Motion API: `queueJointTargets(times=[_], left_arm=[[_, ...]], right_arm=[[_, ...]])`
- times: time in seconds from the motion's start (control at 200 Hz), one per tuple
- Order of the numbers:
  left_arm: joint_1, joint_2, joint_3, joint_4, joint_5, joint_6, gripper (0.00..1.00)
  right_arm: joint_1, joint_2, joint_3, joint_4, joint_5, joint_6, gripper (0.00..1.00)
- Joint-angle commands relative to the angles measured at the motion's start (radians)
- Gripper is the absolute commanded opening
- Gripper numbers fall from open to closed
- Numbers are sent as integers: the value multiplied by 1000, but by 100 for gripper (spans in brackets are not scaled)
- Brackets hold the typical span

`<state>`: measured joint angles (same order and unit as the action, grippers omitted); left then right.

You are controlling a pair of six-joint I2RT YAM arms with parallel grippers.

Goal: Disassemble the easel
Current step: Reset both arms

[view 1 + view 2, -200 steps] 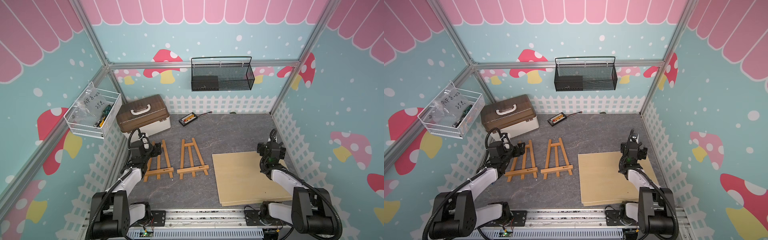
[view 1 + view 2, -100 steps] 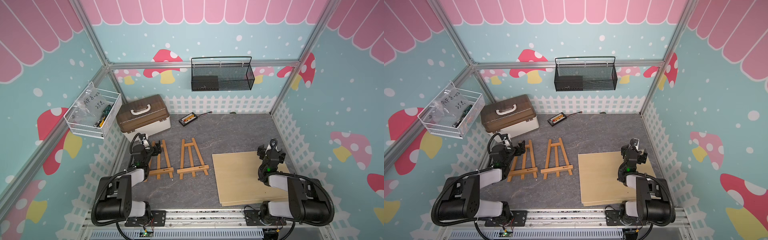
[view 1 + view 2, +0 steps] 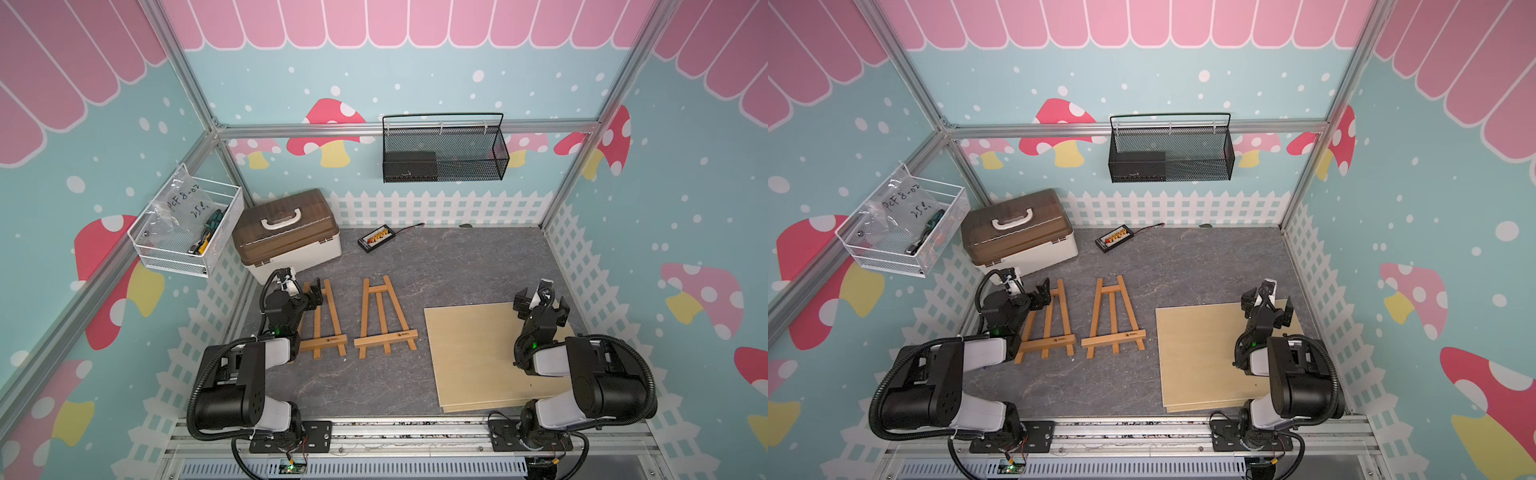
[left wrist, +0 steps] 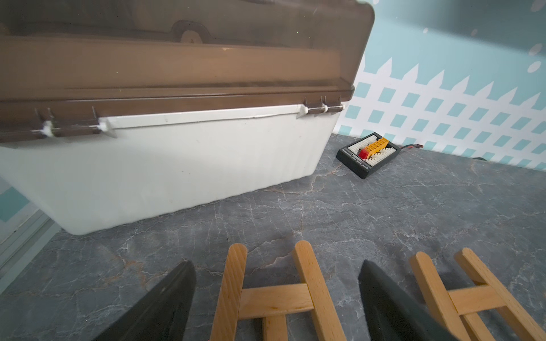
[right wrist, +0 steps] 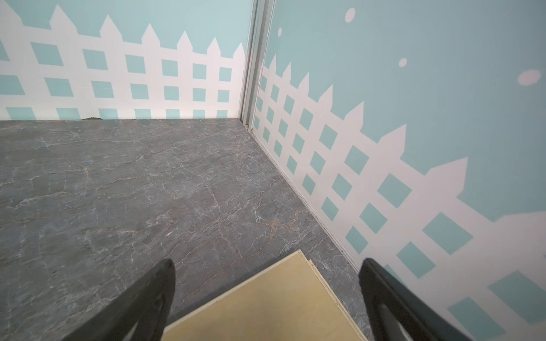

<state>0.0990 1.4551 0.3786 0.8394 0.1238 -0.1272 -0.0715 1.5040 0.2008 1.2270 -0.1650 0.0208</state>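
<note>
Honestly, from my seat the job looked barely begun: the easel [image 3: 322, 328] lay flat on the counter [image 3: 457, 266] just in front of the storage box [image 3: 286, 237], with a second easel [image 3: 384, 320] flat beside it, apart from it and whole. The left gripper [image 4: 276, 265] was spread wide and holding nothing, its jaws straddling the top ends of the easel's two outer rails in the left wrist view. The right gripper [image 5: 267, 265] was equally wide and empty, poised over the far corner of the plywood board [image 3: 478, 353], well apart from both easels. I judged the easel light and stiff, dry wood that should not slip between the pads, though its thin slats could snap if twisted. Lying flat, it offered little room underneath, so I reckoned the best hold was across the rails near the top, with the other gripper pinning the ledge bar.
</note>
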Motion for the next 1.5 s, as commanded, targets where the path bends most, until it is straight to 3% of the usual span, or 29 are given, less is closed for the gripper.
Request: queueJointTargets(times=[0.0, 1.496], left_arm=[[8, 7, -11, 30, -4, 8, 90], [-26, 17, 38, -57, -78, 26, 95]], right_arm=[[-2, 11, -7, 82, 6, -25, 99], [1, 18, 4, 74, 23, -21, 100]])
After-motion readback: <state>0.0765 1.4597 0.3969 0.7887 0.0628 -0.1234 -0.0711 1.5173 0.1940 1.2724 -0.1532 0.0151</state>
